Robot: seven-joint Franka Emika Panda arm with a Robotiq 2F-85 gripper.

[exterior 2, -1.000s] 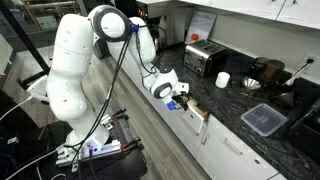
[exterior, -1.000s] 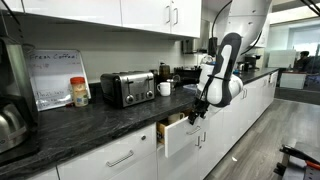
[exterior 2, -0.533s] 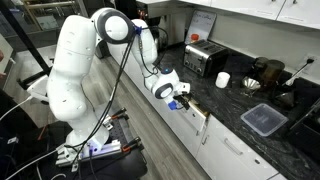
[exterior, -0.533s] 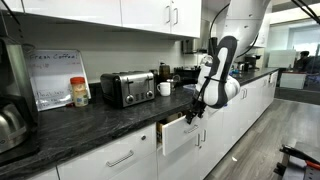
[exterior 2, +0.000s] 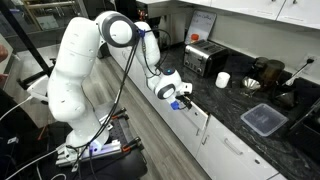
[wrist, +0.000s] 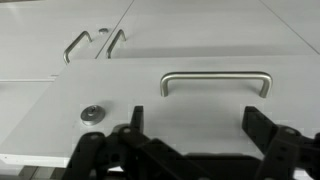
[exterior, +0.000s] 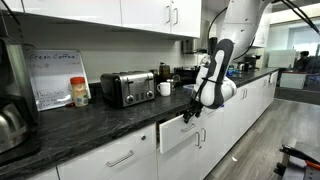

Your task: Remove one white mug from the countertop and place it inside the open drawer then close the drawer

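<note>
One white mug (exterior: 165,88) stands on the dark countertop (exterior: 100,118) to the right of the toaster; it also shows in an exterior view (exterior 2: 223,80). No second white mug shows. The white drawer (exterior: 178,132) stands only slightly out of the cabinet line, its inside hidden. My gripper (exterior: 190,113) is open and empty, right up against the drawer front (exterior 2: 196,113). In the wrist view the drawer front with its silver bar handle (wrist: 215,82) fills the frame, and the open fingers (wrist: 200,125) straddle the area just below the handle.
A chrome toaster (exterior: 127,88) and an orange-lidded jar (exterior: 79,92) stand on the counter, and a kettle (exterior: 10,125) is at the near end. A clear plastic tray (exterior 2: 262,118) lies on the worktop. Cabinet door handles (wrist: 90,42) are beside the drawer.
The drawer front has slid inward toward the cabinet, with my gripper moving in with it. The white mug on the counter has not moved.
</note>
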